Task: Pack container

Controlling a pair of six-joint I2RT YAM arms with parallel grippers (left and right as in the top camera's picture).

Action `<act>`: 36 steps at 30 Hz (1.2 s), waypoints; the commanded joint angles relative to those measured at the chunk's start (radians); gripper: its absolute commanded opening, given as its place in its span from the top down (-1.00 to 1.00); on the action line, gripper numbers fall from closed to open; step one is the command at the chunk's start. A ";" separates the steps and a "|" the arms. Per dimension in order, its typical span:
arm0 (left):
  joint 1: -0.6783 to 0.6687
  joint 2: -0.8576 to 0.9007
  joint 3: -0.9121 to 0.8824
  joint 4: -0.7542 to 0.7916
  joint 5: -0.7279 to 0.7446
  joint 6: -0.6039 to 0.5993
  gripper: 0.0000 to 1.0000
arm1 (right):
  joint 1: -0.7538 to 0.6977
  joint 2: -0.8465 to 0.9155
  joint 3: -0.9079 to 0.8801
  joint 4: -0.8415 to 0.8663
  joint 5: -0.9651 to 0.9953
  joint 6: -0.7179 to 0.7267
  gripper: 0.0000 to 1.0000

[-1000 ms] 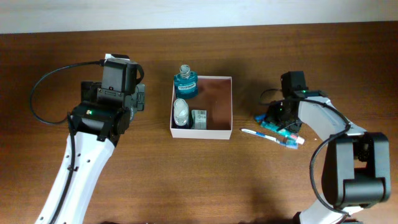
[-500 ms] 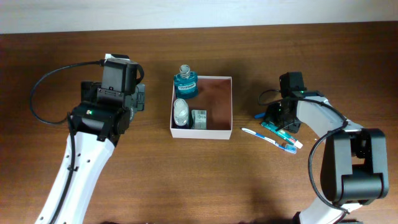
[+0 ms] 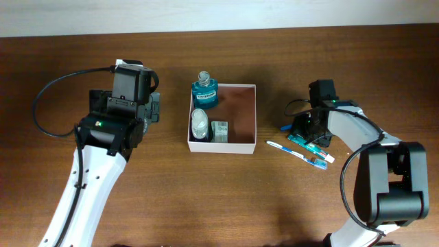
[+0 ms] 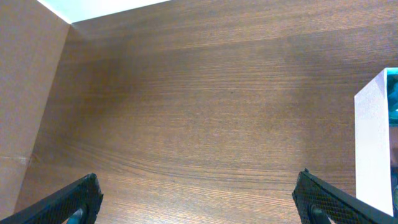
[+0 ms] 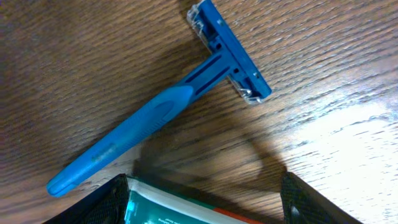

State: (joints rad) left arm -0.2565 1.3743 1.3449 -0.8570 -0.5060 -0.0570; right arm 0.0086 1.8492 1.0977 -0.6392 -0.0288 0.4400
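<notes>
The container (image 3: 245, 120), a square white-walled box with a reddish-brown inside, stands mid-table. In it are a teal mouthwash bottle (image 3: 204, 93), a white oval item (image 3: 199, 123) and a small grey box (image 3: 219, 130). My left gripper (image 3: 156, 108) is open and empty over bare table left of the container; the left wrist view shows it (image 4: 199, 199) and the container's white wall (image 4: 373, 143). My right gripper (image 3: 310, 133) is open, its fingers (image 5: 202, 205) astride a teal toothpaste tube (image 5: 174, 208), which touches the left finger. A blue razor (image 5: 168, 112) lies just beyond.
A white and blue toothbrush (image 3: 285, 147) lies on the table right of the container, beside the toothpaste tube (image 3: 322, 154). The razor (image 3: 288, 129) lies left of the right gripper. The table's far edge meets a pale wall.
The right gripper has shifted slightly and the toothpaste tube's outer end has moved a little toward the front. The left arm has not moved.
</notes>
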 commanded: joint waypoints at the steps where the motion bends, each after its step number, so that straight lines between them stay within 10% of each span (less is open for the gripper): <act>1: 0.002 -0.002 0.014 0.000 -0.014 -0.002 -0.99 | -0.003 0.022 -0.013 0.011 -0.143 0.003 -0.41; 10: 0.002 -0.002 0.014 0.000 -0.014 -0.002 -0.99 | -0.002 0.022 -0.013 0.011 -0.182 -0.026 -0.41; 22: 0.002 -0.002 0.014 0.000 -0.014 -0.002 -0.99 | -0.002 -0.025 0.026 -0.107 -0.185 -0.414 -0.52; 36: 0.002 -0.002 0.014 0.000 -0.014 -0.002 -0.99 | -0.001 -0.200 0.078 -0.236 -0.213 -0.426 -0.56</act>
State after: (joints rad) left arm -0.2565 1.3743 1.3449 -0.8570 -0.5064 -0.0570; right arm 0.0063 1.6917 1.1561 -0.8532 -0.2073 0.0269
